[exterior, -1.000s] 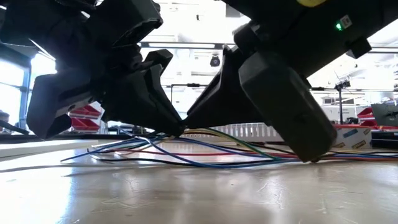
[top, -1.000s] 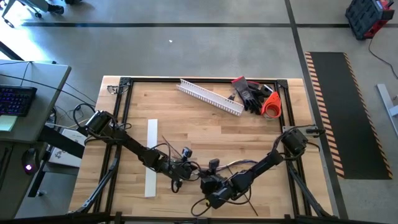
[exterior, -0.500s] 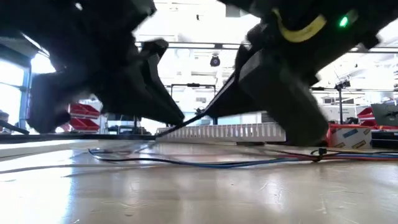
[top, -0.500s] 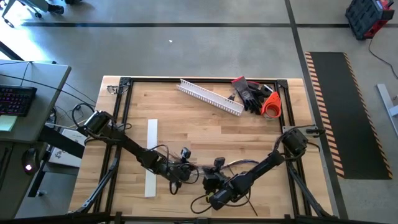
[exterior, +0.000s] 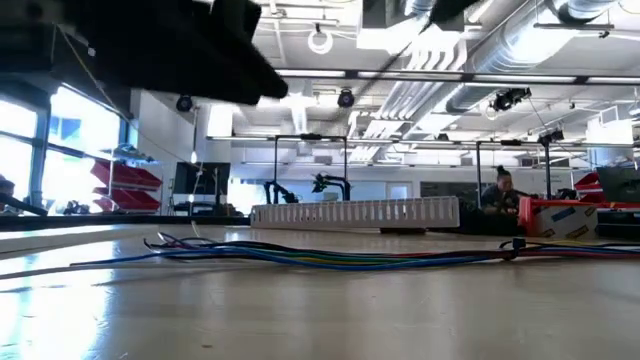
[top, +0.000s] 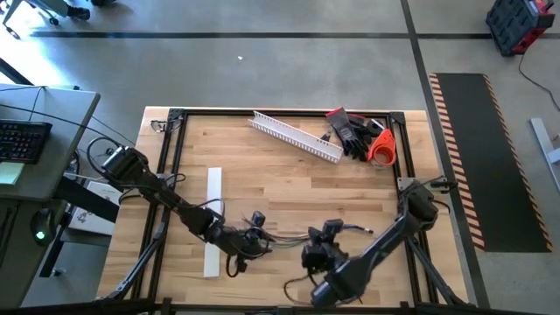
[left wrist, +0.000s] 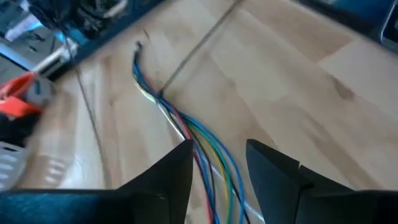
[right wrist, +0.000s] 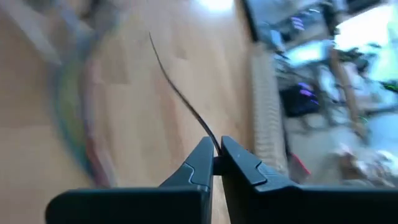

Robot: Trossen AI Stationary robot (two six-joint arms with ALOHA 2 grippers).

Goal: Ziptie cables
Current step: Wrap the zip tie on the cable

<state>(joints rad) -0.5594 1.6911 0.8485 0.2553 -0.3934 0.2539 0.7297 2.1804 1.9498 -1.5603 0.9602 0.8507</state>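
Observation:
The cables lie in a flat coloured bunch on the wooden table near its front edge, also seen in the low view and the left wrist view. My left gripper hovers open above their left part, a finger on either side, touching nothing. A thin dark zip tie is held up clear of the bunch. My right gripper is raised off the table and is shut on that strand. My right gripper pinches the thin dark zip tie strand between its two fingertips, at their free ends only. The strand runs on past the fingers to a free tip off to one side of the cables, clear of the table.
A white slotted channel lies at the back, with black-and-red gloves and an orange tool to its right. A flat white strip lies at the left. Black frame rails border the table.
Both grippers have risen off the table. My left gripper has opened and let go of the cables, which now lie flat in one bunch. My right gripper has shut on the thin strand and drawn back toward the table's near right, the strand rising with it.

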